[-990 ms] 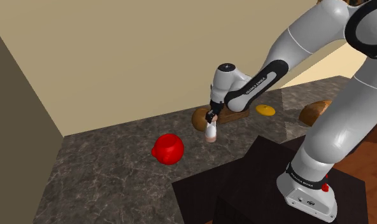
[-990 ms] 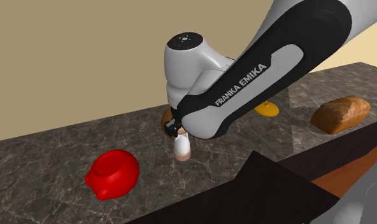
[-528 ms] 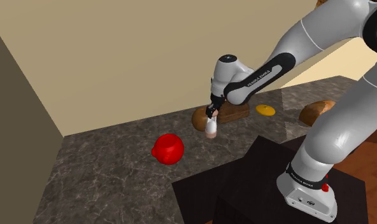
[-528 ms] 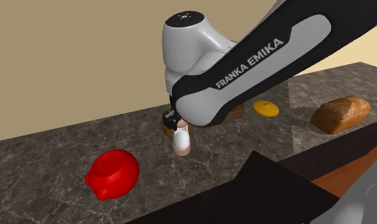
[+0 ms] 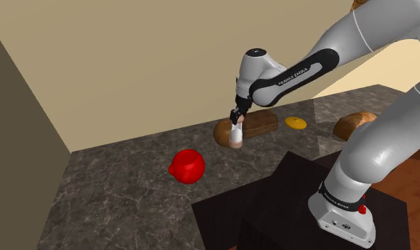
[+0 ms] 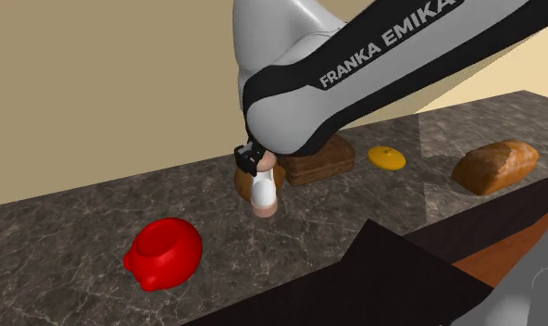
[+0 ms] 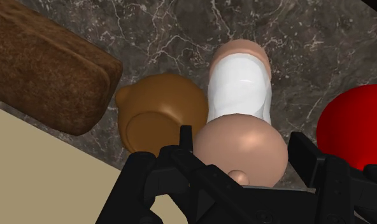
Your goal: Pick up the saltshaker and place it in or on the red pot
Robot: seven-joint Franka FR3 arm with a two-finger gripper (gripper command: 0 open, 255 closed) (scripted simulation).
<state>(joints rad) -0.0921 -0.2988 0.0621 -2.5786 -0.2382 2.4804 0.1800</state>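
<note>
The saltshaker point(image 5: 235, 136) is white with tan ends and hangs upright a little above the dark marbled counter point(image 5: 123, 192). My black gripper point(image 5: 235, 121) is shut on its top. From the hand, the fingers point(image 7: 184, 140) clasp the tan cap of the saltshaker point(image 7: 239, 95), with the gripper point(image 7: 243, 156) centred on it. The red pot point(image 5: 187, 166) sits on the counter toward the shoulder view's left of the shaker, apart from it. The second exterior view has the saltshaker point(image 6: 264, 194) under the gripper point(image 6: 255, 165) and the red pot point(image 6: 163, 252) at lower left. A red pot edge point(image 7: 356, 124) lies beside the shaker.
A brown round jar point(image 5: 221, 131) and a dark brown loaf point(image 5: 260, 124) lie just behind the shaker, by the beige wall. A yellow disc point(image 5: 295, 122) and a lighter bread loaf point(image 5: 352, 124) sit farther right. The dark stand point(image 5: 301, 206) fills the lower right.
The gripper has risen with the saltshaker, lifting it off the counter. The arm's elbow moved up too. The pot and the other things stayed put.
</note>
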